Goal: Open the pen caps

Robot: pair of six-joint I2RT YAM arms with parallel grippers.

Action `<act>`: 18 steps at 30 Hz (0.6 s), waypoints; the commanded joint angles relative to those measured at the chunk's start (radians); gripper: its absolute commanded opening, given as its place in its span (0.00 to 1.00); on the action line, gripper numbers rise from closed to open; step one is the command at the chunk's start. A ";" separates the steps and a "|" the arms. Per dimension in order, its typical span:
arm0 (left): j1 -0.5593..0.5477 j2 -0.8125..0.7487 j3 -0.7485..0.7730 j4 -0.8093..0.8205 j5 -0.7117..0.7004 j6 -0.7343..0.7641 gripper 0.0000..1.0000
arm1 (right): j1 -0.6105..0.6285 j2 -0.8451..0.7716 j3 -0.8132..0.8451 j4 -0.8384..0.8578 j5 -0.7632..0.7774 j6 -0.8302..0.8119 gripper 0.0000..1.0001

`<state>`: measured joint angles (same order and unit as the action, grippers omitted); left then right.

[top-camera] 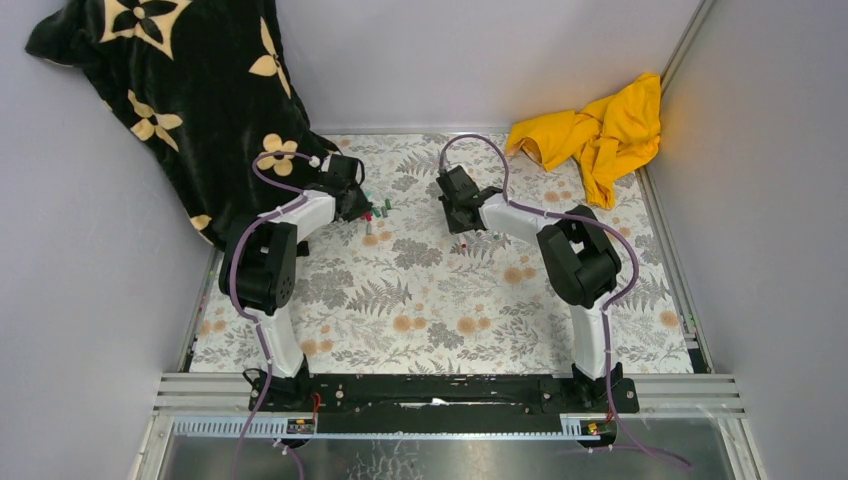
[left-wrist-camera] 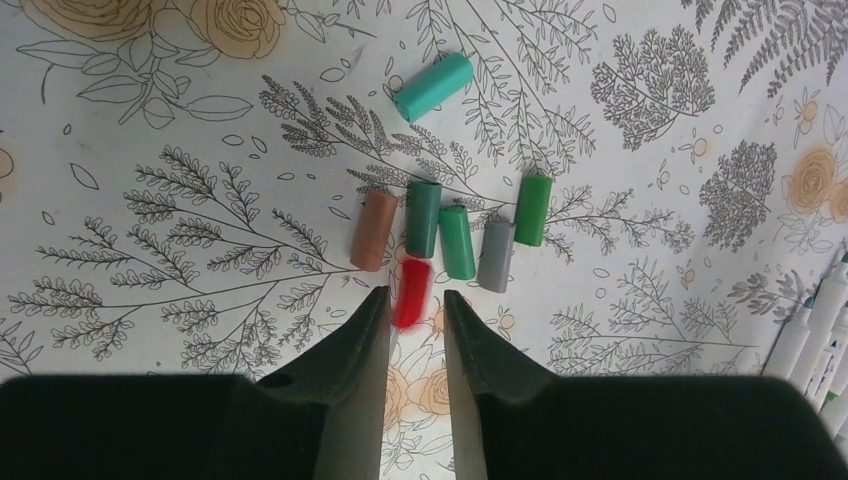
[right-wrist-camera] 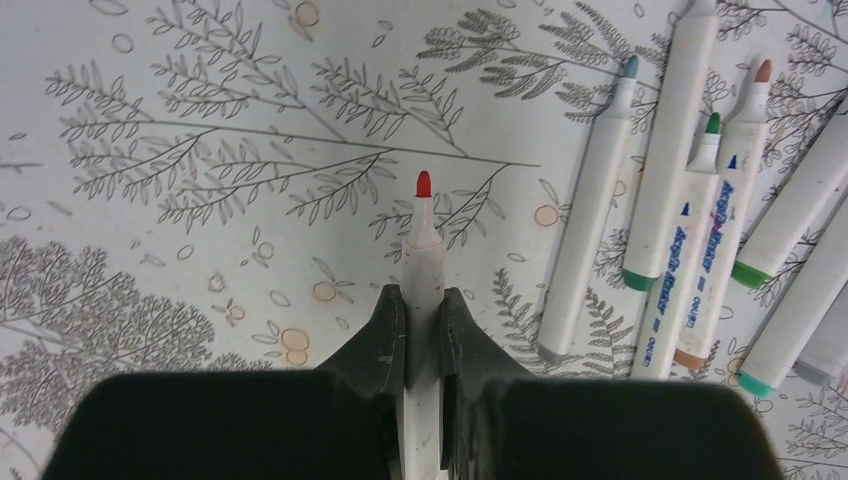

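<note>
Several loose pen caps lie in a cluster on the floral mat: green ones (left-wrist-camera: 456,242), a teal one (left-wrist-camera: 432,86), a brown one (left-wrist-camera: 374,230) and a grey one (left-wrist-camera: 495,256). A red cap (left-wrist-camera: 411,290), blurred, sits just beyond the tips of my left gripper (left-wrist-camera: 415,294), whose jaws stand slightly apart with nothing between them. My right gripper (right-wrist-camera: 423,300) is shut on a white pen (right-wrist-camera: 423,250) with its red tip bare and pointing away. Several uncapped white pens (right-wrist-camera: 680,200) lie to its right. From above, the left gripper (top-camera: 358,205) is over the caps (top-camera: 377,211) and the right gripper (top-camera: 458,215) is near mid-table.
A black blanket with cream flowers (top-camera: 180,90) hangs over the back left corner, close behind the left arm. A yellow cloth (top-camera: 600,130) lies at the back right. More white pens (left-wrist-camera: 815,330) show at the right edge of the left wrist view.
</note>
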<state>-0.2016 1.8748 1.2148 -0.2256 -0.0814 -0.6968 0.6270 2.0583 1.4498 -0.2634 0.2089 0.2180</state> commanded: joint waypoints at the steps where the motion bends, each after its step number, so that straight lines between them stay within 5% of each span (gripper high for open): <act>1: -0.006 0.015 -0.008 -0.004 -0.046 0.011 0.33 | -0.020 0.023 0.067 -0.015 0.074 0.012 0.03; 18: -0.023 -0.065 -0.032 0.009 -0.084 -0.013 0.57 | -0.056 0.070 0.073 -0.004 0.075 0.002 0.35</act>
<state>-0.2165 1.8690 1.1912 -0.2260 -0.1154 -0.7017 0.5793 2.1159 1.4857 -0.2687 0.2535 0.2218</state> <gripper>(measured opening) 0.544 0.338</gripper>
